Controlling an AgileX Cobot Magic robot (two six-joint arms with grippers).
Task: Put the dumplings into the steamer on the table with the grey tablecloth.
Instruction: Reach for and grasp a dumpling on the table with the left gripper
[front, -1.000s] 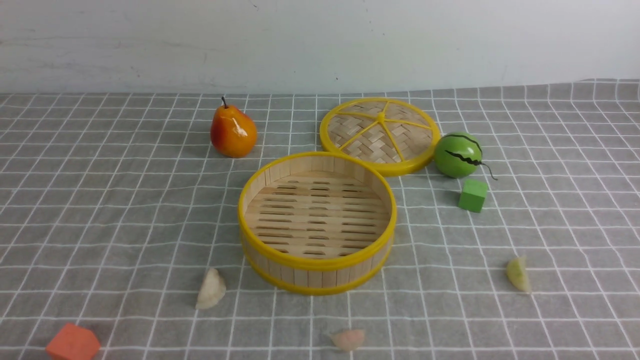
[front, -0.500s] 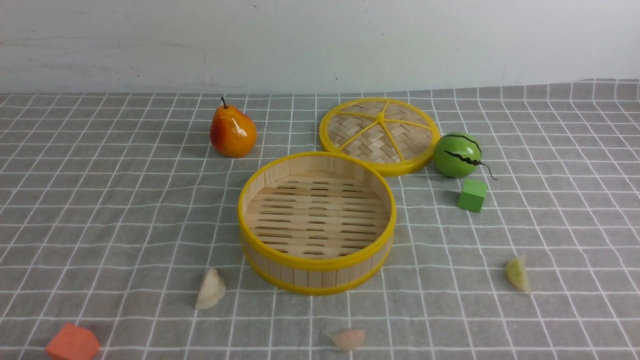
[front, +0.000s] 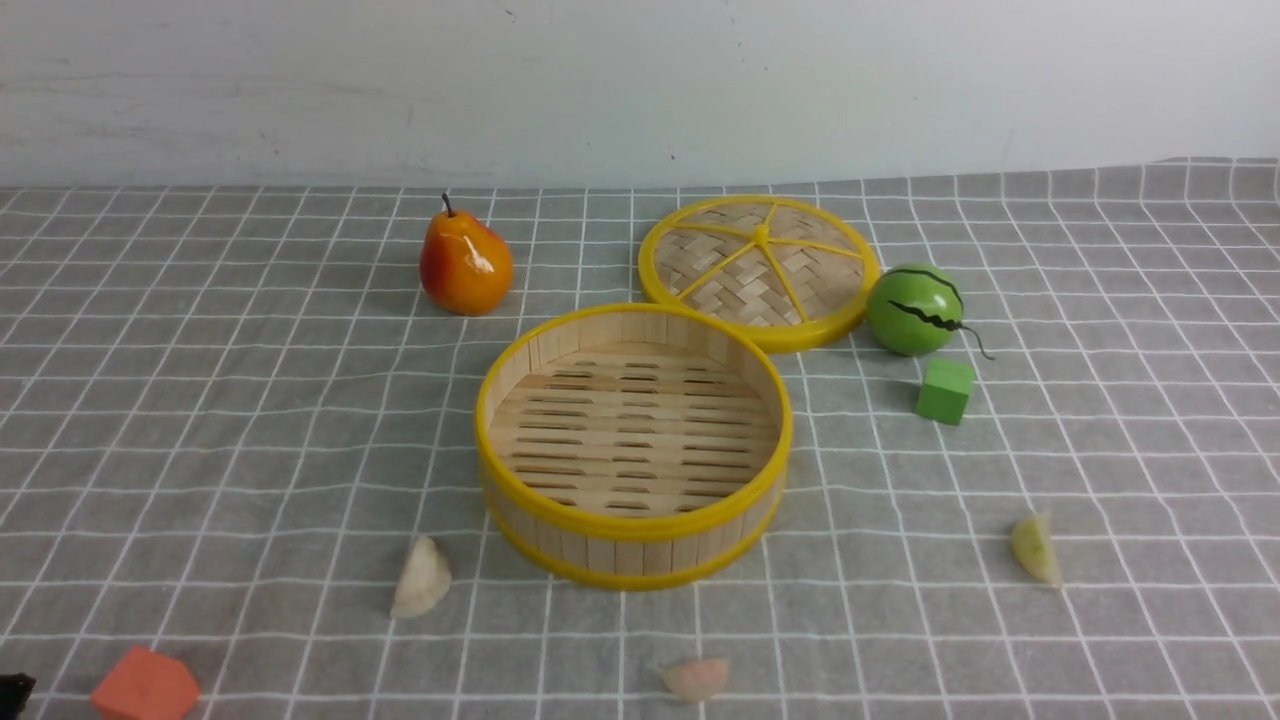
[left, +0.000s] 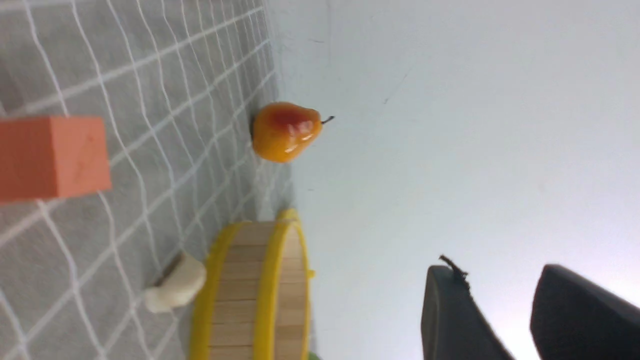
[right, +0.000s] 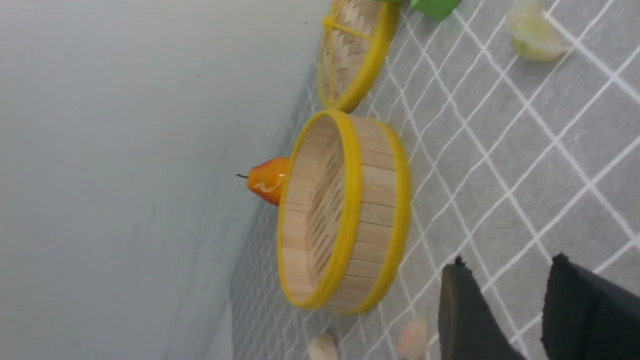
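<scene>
Front view lays out the whole scene: the round bamboo steamer (front: 630, 555) with upright slat walls and yellow rims stands in the middle of the frame on the grey tablecloth (front: 200, 420) with thin white grid lines, which covers the table (front: 1100, 450), and its slatted floor is bare. All three small translucent crescent dumplings lie on the cloth outside it. The whitish dumpling (front: 421, 578) sits just off the basket's lower left, close to the wall but apart from it. The pinkish dumpling (front: 697, 678) is at the bottom edge of the frame below the basket, and the pale yellow-green dumpling (front: 1036, 547) lies well apart at the lower right. By that showing nothing of the task is done, and three pick-ups and three drops into the basket are left. Left wrist view shows the left gripper (left: 495, 272) with its two dark fingers spread and only the wall behind the gap, so it holds nothing. Right wrist view shows the right gripper (right: 507, 262) likewise spread and empty, with cloth visible between its fingers. The flat woven lid (front: 760, 265) with yellow spokes, the glossy orange pear (front: 466, 262), the striped green ball (front: 915, 310), the green cube (front: 945, 390) and the orange block (front: 145, 688) are not part of the job.
</scene>
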